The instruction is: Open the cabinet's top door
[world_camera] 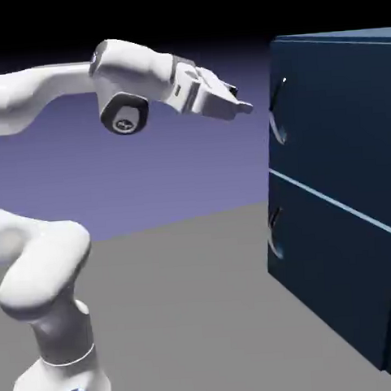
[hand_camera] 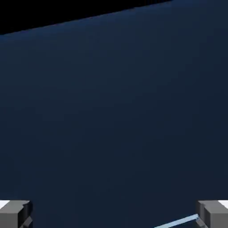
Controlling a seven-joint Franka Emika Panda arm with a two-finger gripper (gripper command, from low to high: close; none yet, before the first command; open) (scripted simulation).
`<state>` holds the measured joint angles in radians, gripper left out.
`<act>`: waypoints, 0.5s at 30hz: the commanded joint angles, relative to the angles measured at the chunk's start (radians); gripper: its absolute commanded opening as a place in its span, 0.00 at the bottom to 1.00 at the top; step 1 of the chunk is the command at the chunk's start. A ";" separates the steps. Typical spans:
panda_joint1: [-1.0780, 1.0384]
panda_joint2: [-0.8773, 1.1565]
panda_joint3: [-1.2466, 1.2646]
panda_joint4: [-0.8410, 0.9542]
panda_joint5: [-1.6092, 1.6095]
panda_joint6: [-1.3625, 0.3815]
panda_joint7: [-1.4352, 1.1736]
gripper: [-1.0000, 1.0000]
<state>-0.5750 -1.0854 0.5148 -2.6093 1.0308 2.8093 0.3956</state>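
Note:
The cabinet (world_camera: 337, 198) is a tall dark navy box at the right of the exterior view. Its top door (world_camera: 340, 116) is the upper front panel and lies flush, with a thin curved handle (world_camera: 278, 112) at its left edge. My gripper (world_camera: 238, 101) hangs in the air just left of that handle, level with it and a short gap away. Its jaws stand wide and hold nothing. In the hand view the grey fingertips (hand_camera: 15, 213) sit far apart at the bottom corners, and the navy top door (hand_camera: 116, 116) fills the picture.
The lower panel (world_camera: 334, 280) has its own curved handle (world_camera: 274, 230) below. A pale seam line (hand_camera: 178, 221) shows near the hand view's bottom right. The grey floor (world_camera: 198, 313) stretches between the robot's base and the cabinet.

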 commanded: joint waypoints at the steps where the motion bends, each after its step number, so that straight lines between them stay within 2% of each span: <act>1: -0.025 -0.022 0.022 0.008 0.044 -0.010 -0.015 1.00; 15: -0.372 -0.326 0.326 0.127 0.653 -0.144 -0.219 1.00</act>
<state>-0.9466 -1.4116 0.8406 -2.4822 1.6832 2.6652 0.1769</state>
